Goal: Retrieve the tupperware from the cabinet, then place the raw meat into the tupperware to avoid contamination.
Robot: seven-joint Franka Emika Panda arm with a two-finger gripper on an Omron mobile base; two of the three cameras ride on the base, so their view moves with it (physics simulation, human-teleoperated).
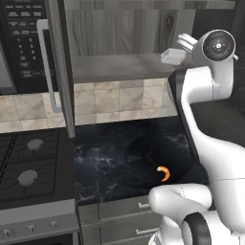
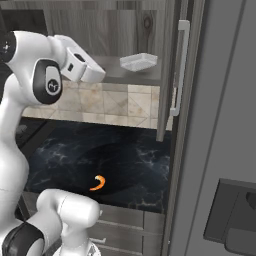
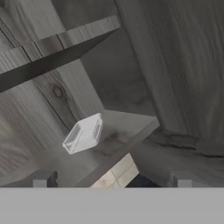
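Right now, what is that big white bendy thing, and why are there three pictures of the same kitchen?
The white bendy thing is a robot arm. Two cameras ride behind it, one on its left side and one on its right, so you see one kitchen from two sides. The third camera sits on its hand and looks where the hand points. The gripper, its two-finger hand, is open and holds nothing. It points into the open cabinet, where a see-through plastic box, the tupperware, sits on the shelf. Down on the dark counter lies a tiny orange curl: the raw meat. A stove stands at the left.
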